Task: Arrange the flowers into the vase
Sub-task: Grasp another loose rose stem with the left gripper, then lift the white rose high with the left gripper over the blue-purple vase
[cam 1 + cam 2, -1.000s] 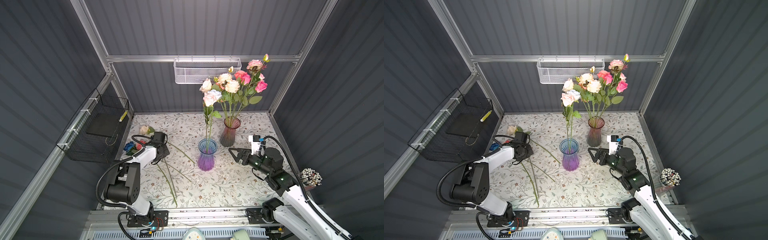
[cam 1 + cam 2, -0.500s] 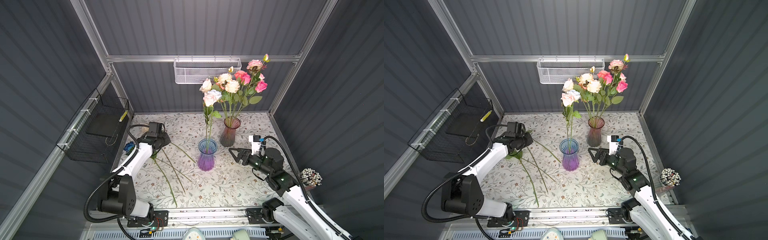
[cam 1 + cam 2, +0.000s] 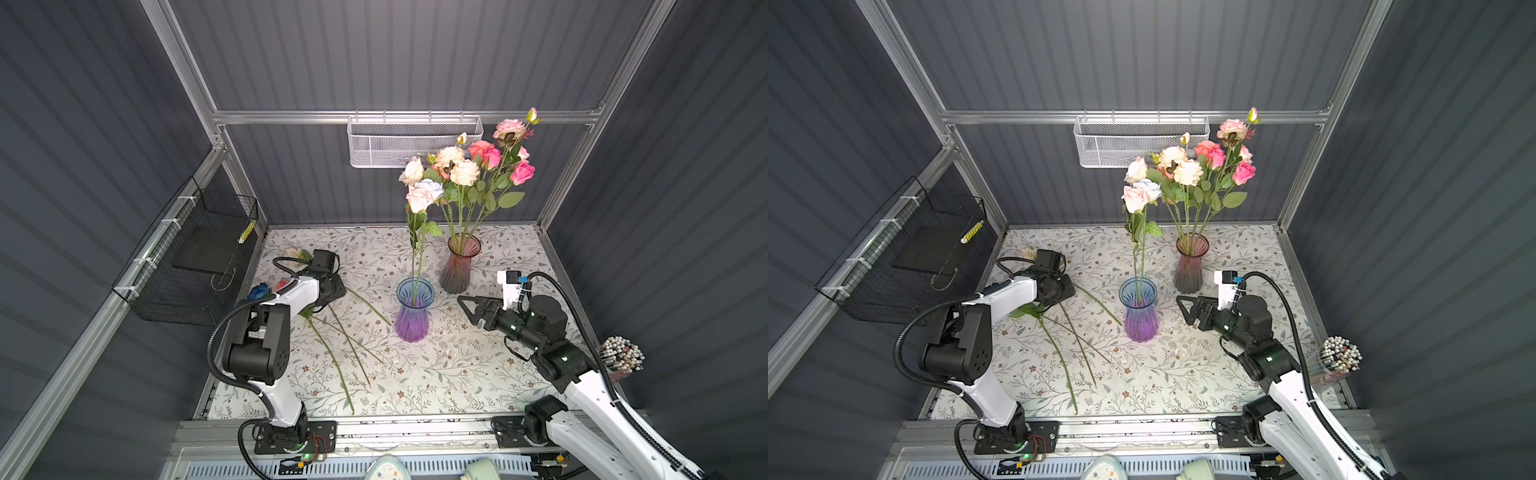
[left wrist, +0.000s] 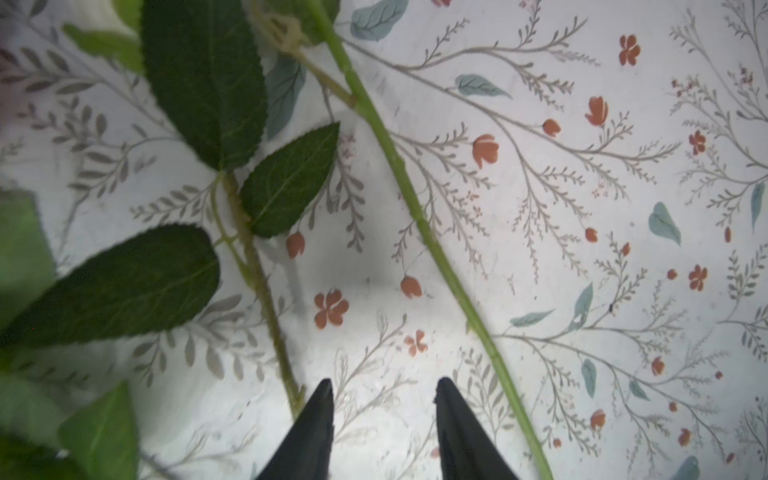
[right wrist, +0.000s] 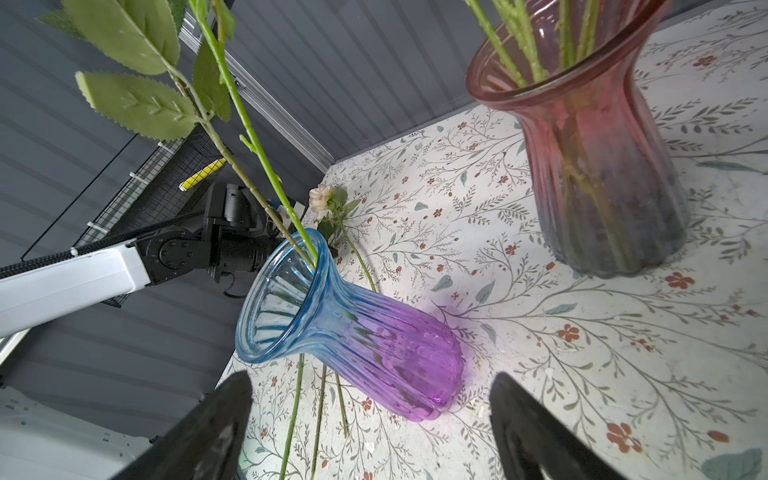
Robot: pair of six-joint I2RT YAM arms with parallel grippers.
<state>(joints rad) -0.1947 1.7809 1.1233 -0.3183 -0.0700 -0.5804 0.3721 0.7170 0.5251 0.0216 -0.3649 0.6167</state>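
Observation:
Several loose flowers lie on the table at the left, with long stems (image 3: 332, 361) and a blue head (image 3: 258, 291), a coral head (image 3: 281, 284) and a cream head (image 3: 293, 252). My left gripper (image 3: 332, 286) (image 4: 384, 384) hovers low over them and is open. Only tablecloth shows between its fingers: a leafy stem (image 4: 253, 257) runs just outside one, a bare stem (image 4: 415, 208) outside the other. The blue-purple vase (image 3: 413, 316) (image 5: 365, 332) holds two roses (image 3: 422, 195). My right gripper (image 3: 467, 305) (image 5: 371, 378) is open and empty, just right of this vase.
A red vase (image 3: 459, 266) (image 5: 598, 166) full of roses (image 3: 478, 166) stands behind the blue one. A black wire basket (image 3: 195, 257) hangs on the left wall, a white mesh basket (image 3: 415, 141) on the back wall. A cup of white-tipped sticks (image 3: 621, 359) sits at the right edge.
My left gripper was shut and its jaws have now parted. The left arm has reached a little further out over the loose flowers. The right arm has not moved.

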